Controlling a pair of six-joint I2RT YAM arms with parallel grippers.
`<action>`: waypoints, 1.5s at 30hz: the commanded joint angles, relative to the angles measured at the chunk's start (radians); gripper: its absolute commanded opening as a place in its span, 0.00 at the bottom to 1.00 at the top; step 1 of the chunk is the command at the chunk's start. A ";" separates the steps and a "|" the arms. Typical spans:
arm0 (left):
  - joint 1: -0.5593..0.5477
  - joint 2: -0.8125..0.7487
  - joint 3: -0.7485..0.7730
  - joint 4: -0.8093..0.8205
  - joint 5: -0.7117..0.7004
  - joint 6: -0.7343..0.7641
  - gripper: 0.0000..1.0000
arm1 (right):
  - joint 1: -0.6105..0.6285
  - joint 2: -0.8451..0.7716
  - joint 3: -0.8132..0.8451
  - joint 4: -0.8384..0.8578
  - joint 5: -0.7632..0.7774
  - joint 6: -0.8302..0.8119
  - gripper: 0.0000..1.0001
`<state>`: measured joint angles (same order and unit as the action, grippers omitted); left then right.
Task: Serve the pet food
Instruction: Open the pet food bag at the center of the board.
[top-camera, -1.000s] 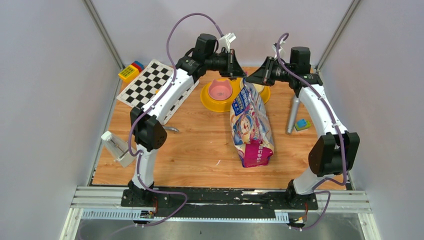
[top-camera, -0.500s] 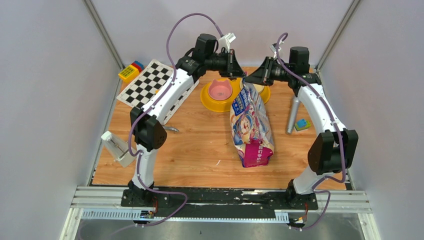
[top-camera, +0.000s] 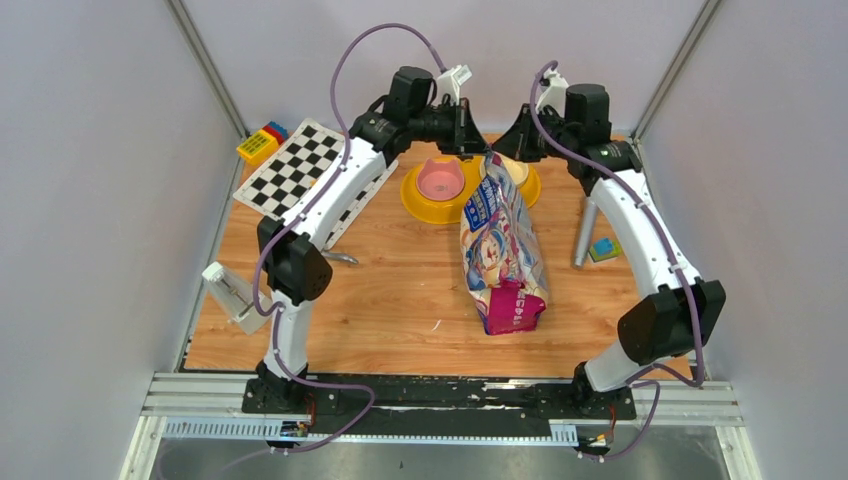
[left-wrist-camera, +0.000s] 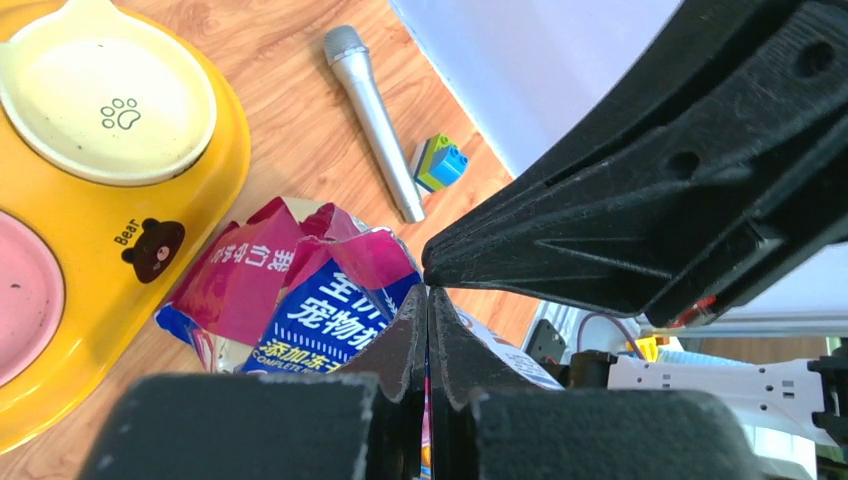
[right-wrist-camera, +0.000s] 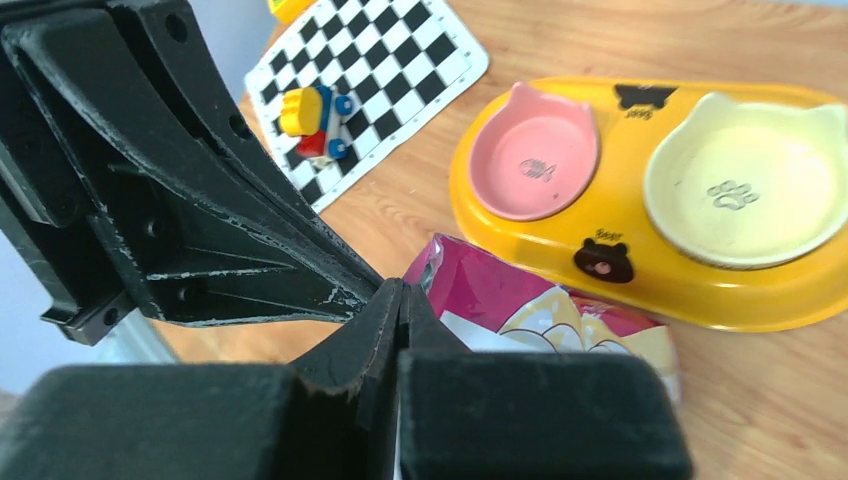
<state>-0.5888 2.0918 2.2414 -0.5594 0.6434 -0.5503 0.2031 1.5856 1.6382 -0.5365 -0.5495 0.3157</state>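
Right arm (top-camera: 640, 215) wrist swung back and left versus a second ago, elbow lower, left arm (top-camera: 330, 195) unchanged, left gripper (left-wrist-camera: 427, 292) and right gripper (right-wrist-camera: 402, 285) both pinched together on the torn top of the pet food bag (top-camera: 503, 250), bag held upright mid-table, top well above yellow feeder (top-camera: 430, 207)

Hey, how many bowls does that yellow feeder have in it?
2. A pink bowl sits in the side of the yellow feeder nearer the checkerboard mat; a cream bowl fills the other side.

Plain pale walls (top-camera: 90, 200) enclose a wooden worktop (top-camera: 400, 290) on three sides. A metal rail (top-camera: 190, 395) runs along its near edge.
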 joint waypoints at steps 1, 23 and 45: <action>-0.020 -0.074 0.029 -0.047 0.007 0.024 0.00 | 0.080 -0.057 0.044 -0.016 0.226 -0.138 0.00; -0.018 -0.084 0.032 -0.063 -0.013 0.040 0.00 | 0.070 -0.088 0.029 -0.078 0.061 -0.070 0.23; -0.015 -0.096 0.022 -0.062 -0.008 0.039 0.00 | 0.035 -0.030 0.004 -0.074 -0.023 -0.036 0.24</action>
<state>-0.5896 2.0647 2.2414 -0.5961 0.6075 -0.5217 0.2405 1.5406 1.6325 -0.6350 -0.5449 0.2611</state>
